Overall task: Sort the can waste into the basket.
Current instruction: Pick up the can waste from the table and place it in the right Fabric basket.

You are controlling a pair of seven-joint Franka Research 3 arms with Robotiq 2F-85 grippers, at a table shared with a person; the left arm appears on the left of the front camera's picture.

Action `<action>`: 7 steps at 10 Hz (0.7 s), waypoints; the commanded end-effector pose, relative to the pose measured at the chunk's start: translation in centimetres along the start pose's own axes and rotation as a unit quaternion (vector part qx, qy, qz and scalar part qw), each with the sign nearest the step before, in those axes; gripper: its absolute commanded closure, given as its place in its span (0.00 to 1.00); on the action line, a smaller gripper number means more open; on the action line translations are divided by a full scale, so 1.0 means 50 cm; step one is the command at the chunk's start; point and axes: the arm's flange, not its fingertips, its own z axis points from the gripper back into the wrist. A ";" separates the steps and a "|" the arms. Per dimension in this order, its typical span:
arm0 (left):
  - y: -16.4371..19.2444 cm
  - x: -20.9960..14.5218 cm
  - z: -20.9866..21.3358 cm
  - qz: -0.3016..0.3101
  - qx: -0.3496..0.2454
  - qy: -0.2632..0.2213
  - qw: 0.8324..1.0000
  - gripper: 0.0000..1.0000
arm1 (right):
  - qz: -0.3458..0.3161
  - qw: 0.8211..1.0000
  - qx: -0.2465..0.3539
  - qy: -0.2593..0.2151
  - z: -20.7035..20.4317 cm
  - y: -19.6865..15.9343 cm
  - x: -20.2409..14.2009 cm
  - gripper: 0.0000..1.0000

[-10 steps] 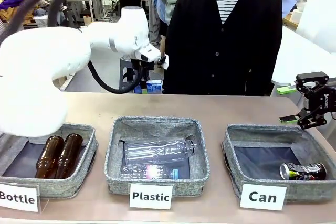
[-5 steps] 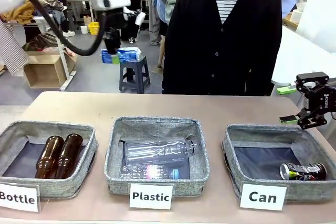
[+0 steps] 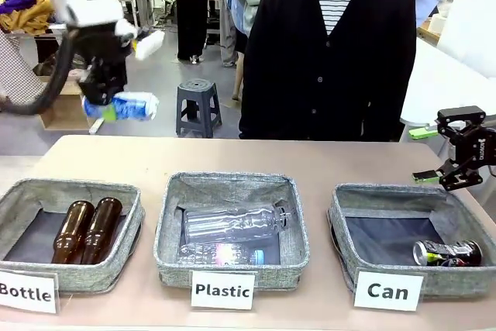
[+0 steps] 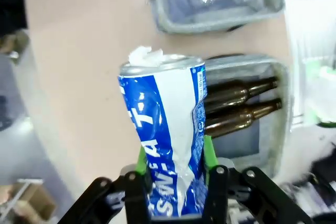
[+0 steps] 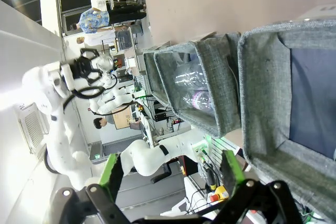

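My left gripper hangs high over the table's far left corner, shut on the blue and white can, which lies sideways in it. In the left wrist view the dented can stands between the green pads of that gripper. The dark can lies in the front right corner of the "Can" basket. My right gripper hovers open above that basket's far right edge, nothing between its fingers. In the right wrist view, the open gripper looks along the grey basket.
The "Bottle" basket at left holds two brown bottles. The "Plastic" basket in the middle holds clear bottles. A person in a dark cardigan stands at the table's far side. Bare tabletop lies behind the baskets.
The left arm has swung from the middle to the far left with the blue and white can, and risen higher. The right arm has not moved.
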 end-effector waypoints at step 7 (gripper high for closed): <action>-0.096 0.048 -0.104 -0.037 0.052 -0.086 0.994 0.56 | 0.013 0.998 -0.043 -0.037 0.029 0.009 -0.027 0.00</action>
